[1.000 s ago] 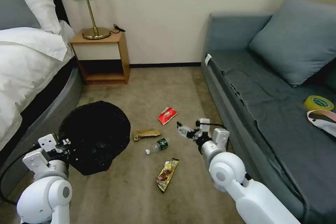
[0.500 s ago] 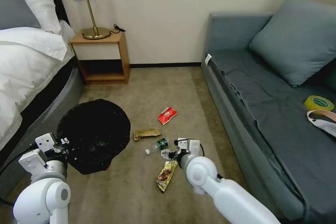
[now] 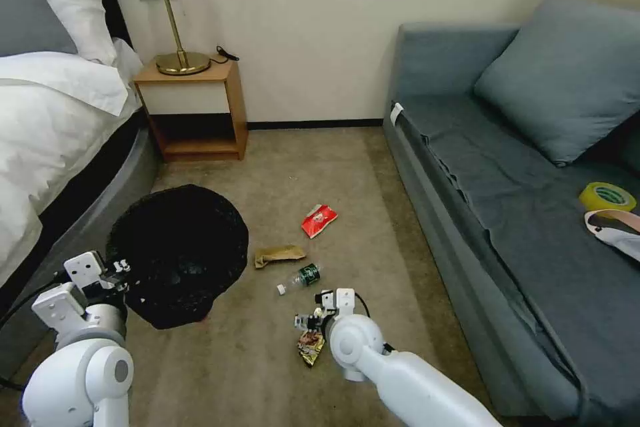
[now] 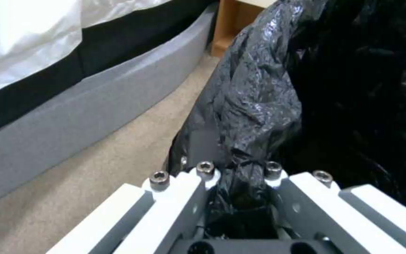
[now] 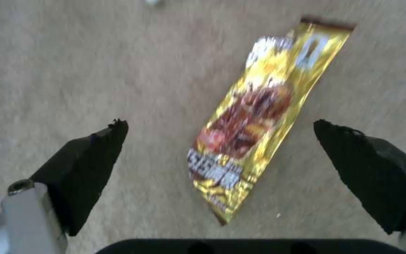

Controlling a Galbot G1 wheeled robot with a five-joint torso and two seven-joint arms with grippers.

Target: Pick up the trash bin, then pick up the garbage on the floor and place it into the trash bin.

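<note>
The trash bin (image 3: 179, 253), lined with a crinkly black bag (image 4: 259, 88), hangs tilted at the lower left with a red touch at its base. My left gripper (image 3: 112, 273) is shut on the bag's rim, and black plastic is pinched between its white fingers (image 4: 184, 190). Garbage lies on the carpet: a red snack packet (image 3: 319, 220), a crumpled brown paper bag (image 3: 279, 255), a small clear bottle (image 3: 301, 277) and a gold-and-dark wrapper (image 3: 310, 347). My right gripper (image 3: 308, 321) hovers open just over the wrapper (image 5: 254, 120), its black fingertips (image 5: 95, 158) standing either side of it, apart from it.
A bed (image 3: 53, 133) runs along the left and a grey sofa (image 3: 520, 200) along the right, with a yellow tape roll (image 3: 607, 196) on its seat. A wooden nightstand (image 3: 193, 110) with a lamp stands at the back wall. Bare carpet lies between.
My right arm has swung left and back toward me, from beside the sofa past the bottle to above the gold wrapper. The bin has edged up slightly in the left gripper.
</note>
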